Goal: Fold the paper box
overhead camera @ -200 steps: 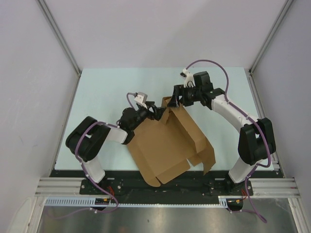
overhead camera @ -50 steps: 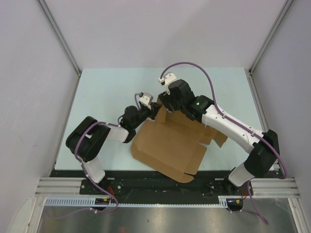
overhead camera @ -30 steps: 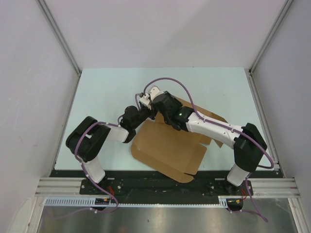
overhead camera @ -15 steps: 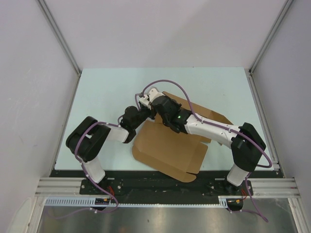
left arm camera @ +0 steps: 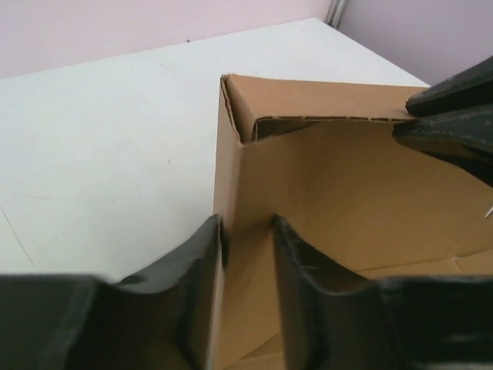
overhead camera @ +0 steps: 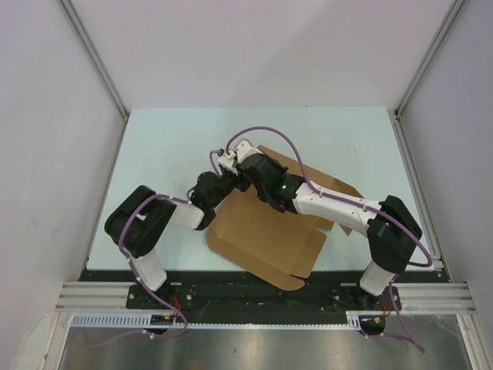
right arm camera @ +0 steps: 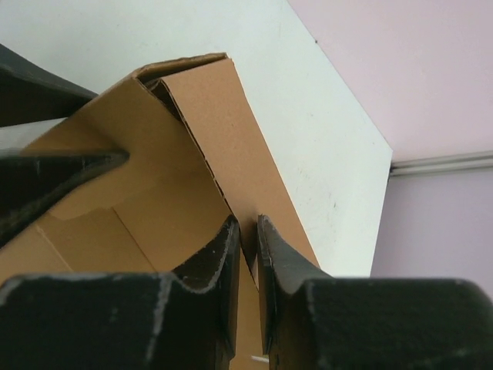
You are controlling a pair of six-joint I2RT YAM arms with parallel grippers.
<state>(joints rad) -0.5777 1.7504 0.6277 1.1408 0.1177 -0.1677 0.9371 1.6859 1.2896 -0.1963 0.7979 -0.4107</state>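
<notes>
Right wrist: right tool (right arm camera: 246, 225) clamped on paper box (right arm camera: 208, 131) wall; left tool (left arm camera: 245, 225) apart, astride a wall

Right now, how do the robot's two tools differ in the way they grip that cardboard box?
The left tool straddles an upright wall of the paper box with its jaws apart, leaving a gap on one side. The right tool pinches its wall tightly. The left tool comes in from beside the box, while the right tool reaches across over it. Both are black and two-fingered, and they meet at the same raised corner.
</notes>
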